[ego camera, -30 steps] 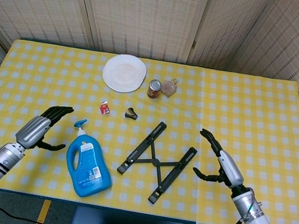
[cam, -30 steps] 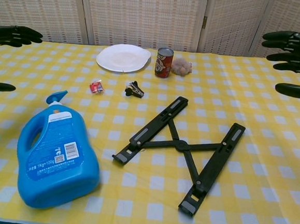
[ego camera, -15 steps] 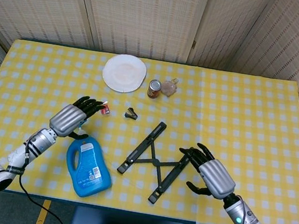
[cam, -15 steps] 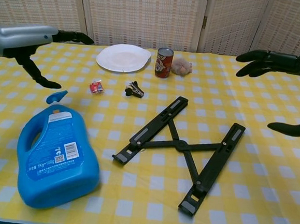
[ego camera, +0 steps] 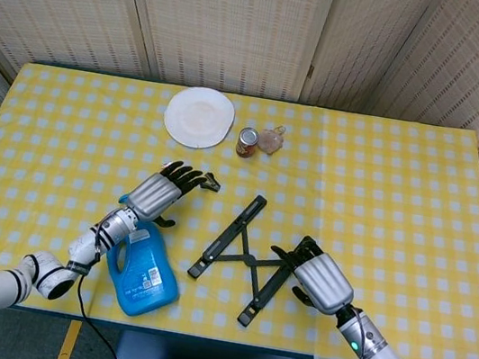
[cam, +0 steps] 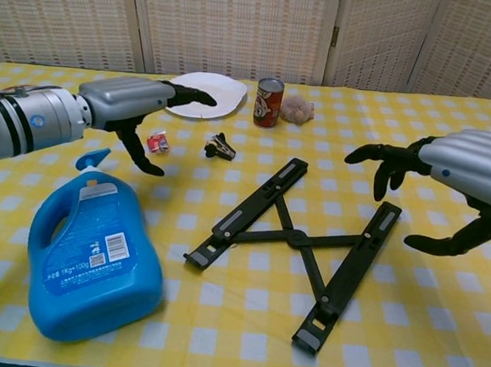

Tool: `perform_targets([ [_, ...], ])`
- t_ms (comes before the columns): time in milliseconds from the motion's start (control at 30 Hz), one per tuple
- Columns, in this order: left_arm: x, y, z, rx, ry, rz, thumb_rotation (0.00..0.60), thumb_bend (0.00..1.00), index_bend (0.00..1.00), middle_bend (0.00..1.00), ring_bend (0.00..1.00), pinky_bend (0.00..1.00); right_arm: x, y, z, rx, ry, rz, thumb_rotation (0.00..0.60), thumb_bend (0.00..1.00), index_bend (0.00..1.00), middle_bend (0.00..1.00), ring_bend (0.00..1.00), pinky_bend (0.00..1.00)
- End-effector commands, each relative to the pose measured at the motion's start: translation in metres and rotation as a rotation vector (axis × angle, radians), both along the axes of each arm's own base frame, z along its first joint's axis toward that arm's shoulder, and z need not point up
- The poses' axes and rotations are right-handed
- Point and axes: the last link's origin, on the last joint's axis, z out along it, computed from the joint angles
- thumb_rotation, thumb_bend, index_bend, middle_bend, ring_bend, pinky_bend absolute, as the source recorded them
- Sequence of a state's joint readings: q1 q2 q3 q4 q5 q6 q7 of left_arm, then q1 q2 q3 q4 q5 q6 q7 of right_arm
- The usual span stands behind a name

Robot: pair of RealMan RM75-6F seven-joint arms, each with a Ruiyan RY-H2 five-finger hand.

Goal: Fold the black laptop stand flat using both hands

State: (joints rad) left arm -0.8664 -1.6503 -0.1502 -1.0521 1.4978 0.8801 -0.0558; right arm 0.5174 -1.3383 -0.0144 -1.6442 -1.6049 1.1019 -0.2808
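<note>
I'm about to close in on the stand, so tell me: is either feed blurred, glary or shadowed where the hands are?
Head view: even light, laptop stand sharp, both hands crisp, only soft shadows on the cloth. Chest view: stand in focus, no glare; left hand and right hand loom large and slightly soft near the lens, the right cut by the frame edge.
</note>
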Motion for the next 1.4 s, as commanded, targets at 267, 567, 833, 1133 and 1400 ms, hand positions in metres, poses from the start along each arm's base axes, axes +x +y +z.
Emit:
perform_targets([
  [267,0.017,-0.006,-0.035,0.014,-0.003,-0.075,0.6,0.12,0.29,0.32,0.27,0.23,-0.003,-0.011,-0.01,-0.081,0.047,0.02,0.6,0.34,0.33,0.6,0.58,0.54],
  [567,0.025,-0.008,-0.053,-0.003,-0.001,-0.098,0.6,0.1,0.36,0.38,0.32,0.25,-0.013,-0.02,-0.019,-0.08,0.106,-0.007,0.6,0.34,0.35,0.66,0.63,0.62],
  [833,0.025,-0.012,-0.061,-0.024,0.0,-0.099,0.6,0.09,0.36,0.38,0.32,0.25,-0.019,-0.033,-0.037,-0.083,0.162,-0.021,0.6,0.33,0.35,0.68,0.66,0.64],
  [1133,0.029,-0.018,-0.068,-0.054,-0.028,-0.088,0.6,0.09,0.36,0.38,0.31,0.25,-0.024,-0.034,-0.051,-0.074,0.205,-0.012,0.6,0.33,0.35,0.69,0.67,0.64],
  [1400,0.032,-0.022,-0.075,-0.081,-0.047,-0.076,0.6,0.09,0.35,0.38,0.31,0.24,-0.029,-0.034,-0.059,-0.082,0.232,0.01,0.6,0.33,0.36,0.7,0.67,0.65],
])
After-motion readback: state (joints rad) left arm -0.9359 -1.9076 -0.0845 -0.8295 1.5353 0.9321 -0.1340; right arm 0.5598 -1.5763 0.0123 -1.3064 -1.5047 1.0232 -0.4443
